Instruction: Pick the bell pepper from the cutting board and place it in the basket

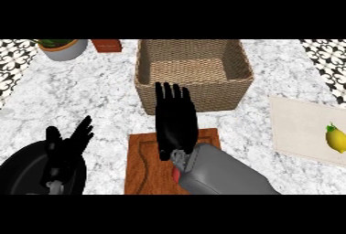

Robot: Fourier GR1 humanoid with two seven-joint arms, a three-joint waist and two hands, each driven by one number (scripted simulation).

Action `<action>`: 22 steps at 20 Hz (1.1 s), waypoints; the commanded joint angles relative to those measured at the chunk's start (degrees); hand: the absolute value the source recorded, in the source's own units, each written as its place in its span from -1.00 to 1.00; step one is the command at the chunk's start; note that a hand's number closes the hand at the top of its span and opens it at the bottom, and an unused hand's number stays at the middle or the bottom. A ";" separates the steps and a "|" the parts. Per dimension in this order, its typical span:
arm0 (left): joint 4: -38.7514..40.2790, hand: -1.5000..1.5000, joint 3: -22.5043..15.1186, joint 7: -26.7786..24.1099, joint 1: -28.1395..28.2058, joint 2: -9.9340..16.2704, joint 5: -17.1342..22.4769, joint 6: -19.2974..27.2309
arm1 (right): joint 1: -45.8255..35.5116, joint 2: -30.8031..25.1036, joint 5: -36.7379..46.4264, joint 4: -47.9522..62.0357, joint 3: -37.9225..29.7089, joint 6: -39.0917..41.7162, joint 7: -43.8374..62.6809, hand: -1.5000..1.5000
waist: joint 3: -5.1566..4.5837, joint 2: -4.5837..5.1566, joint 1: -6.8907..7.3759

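A brown wooden cutting board (145,164) lies at the lower middle of the counter. My right hand (177,123) hovers over its far part, open, with straight fingers pointing at the wicker basket (192,93) just beyond. A small red patch, probably the bell pepper (175,175), peeks out from under my right wrist; the rest of it is hidden by the grey forearm. The basket's inside (188,68) holds nothing. My left hand (67,146) rests open at the lower left, fingers up.
A round black dish (17,171) sits under my left hand at the lower left. A lemon (336,138) lies on a pale mat (300,128) at the right. A potted plant (64,48) and a reddish box (107,45) stand at the back left.
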 commanded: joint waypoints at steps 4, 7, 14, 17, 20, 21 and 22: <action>2.13 0.00 0.20 0.35 5.00 0.86 -0.08 0.07 | -4.51 1.32 -8.77 -5.20 -2.04 19.36 16.93 -1.00 | -0.31 0.72 0.24; 3.85 0.00 -0.30 -0.73 4.85 -0.76 -1.00 1.32 | -5.42 1.31 -11.49 -7.56 -1.09 21.29 19.10 -1.00 | -0.39 0.85 -0.57; 2.05 0.00 1.22 -1.11 6.97 1.03 -0.18 0.01 | -5.77 1.30 -16.07 -11.85 -2.62 23.58 23.90 -1.00 | -0.17 1.17 -0.24; 1.67 0.00 0.03 1.09 5.54 -0.92 -0.23 1.13 | -5.50 1.29 -16.56 -12.14 -2.31 22.90 24.72 -1.00 | -0.13 1.47 -0.49; 1.45 0.00 0.53 -1.36 7.03 0.33 -0.44 -0.61 | -4.12 1.29 -15.06 -12.58 -1.73 21.64 24.76 -1.00 | -0.10 1.69 0.02; 2.91 0.00 0.52 -0.40 4.31 -0.60 -1.90 1.56 | -3.47 1.29 -15.69 -13.89 -0.88 21.82 24.77 -1.00 | -0.09 1.79 -0.75; 2.53 0.00 1.32 -1.68 6.40 0.66 -0.03 -1.33 | -4.06 1.29 -15.36 -11.92 -0.26 19.59 24.78 -1.00 | -0.14 1.98 0.73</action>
